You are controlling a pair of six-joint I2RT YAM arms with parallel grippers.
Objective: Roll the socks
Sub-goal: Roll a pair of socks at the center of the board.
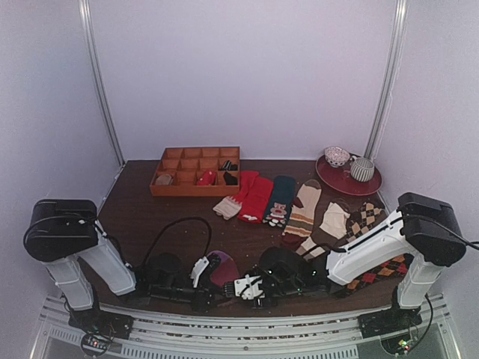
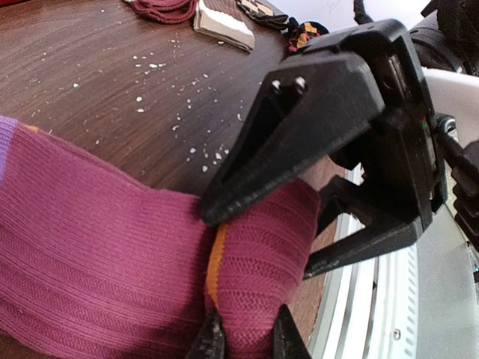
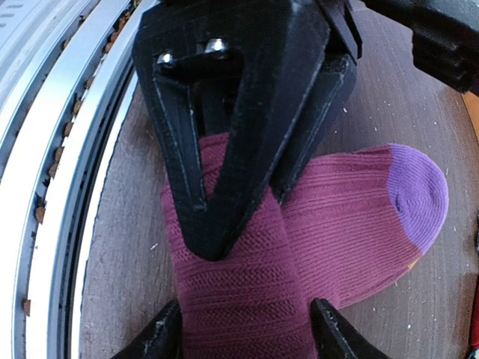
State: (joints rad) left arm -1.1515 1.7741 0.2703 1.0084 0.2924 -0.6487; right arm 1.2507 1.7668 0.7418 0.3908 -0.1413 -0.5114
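- Gripping the maroon sock (image 3: 352, 217) is the left tool (image 2: 247, 338). Its two fingers sit close together with the folded end of the sock squeezed between them.
- The right tool (image 3: 247, 336) is closing on the same sock. The ribbed part fills the gap between its fingers.
- The two tools meet nose to nose, and the sock is bunched up between them.
- The sock lies on the brown desk (image 2: 90, 82) right under both tools. It is close to the metal rail (image 3: 45, 149) at the near edge.
- The purple toe (image 3: 419, 198) lies flat on the desk, out to one side of the right tool.
- A thin orange stripe (image 2: 217, 258) shows at the fold, just ahead of the left tool's fingers.
- Small white specks (image 2: 179, 112) dot the desk farther ahead of the left tool.
- Well past both tools lies a row of other socks: a red sock (image 1: 256, 196), a dark sock (image 1: 280, 198), a striped sock (image 1: 303, 213) and a diamond sock (image 1: 367, 217).
- Farther out still sits an orange tray (image 1: 194, 192) with little boxes in it.
- Beside that tray is a red plate (image 1: 344, 183) with a bowl (image 1: 337, 155) and a cup (image 1: 362, 170) on it.
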